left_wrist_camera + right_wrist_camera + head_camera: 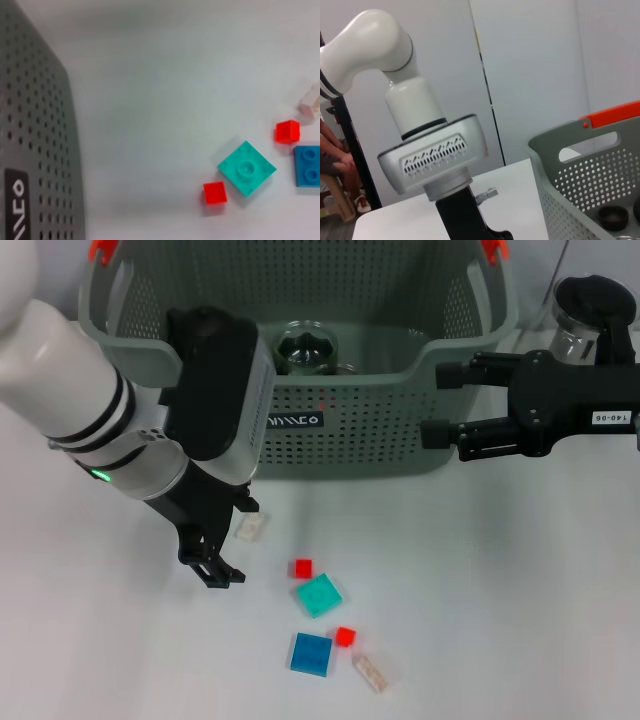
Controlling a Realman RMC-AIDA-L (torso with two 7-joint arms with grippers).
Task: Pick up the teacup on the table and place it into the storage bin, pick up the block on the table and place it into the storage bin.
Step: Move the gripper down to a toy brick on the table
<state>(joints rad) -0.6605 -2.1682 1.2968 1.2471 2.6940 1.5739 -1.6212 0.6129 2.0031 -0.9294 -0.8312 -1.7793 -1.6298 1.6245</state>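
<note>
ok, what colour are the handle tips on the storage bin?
Orange-red, on the grey-green storage bin; the handle tip shows best in the right wrist view.

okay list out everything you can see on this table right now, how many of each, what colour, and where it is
storage bin: one, grey-green with orange-red handle tips, far middle of the table
glass teacup: one, clear, inside the bin
red blocks: two, small, on the table in front of the bin
teal block: one, between the two red ones
blue block: one, nearest the robot
clear blocks: two, one beside the left gripper, one right of the blue block
glass pot with black lid: one, far right, behind the right arm
left gripper: low over the table, left of the blocks
right gripper: open, at the bin's right side
</note>
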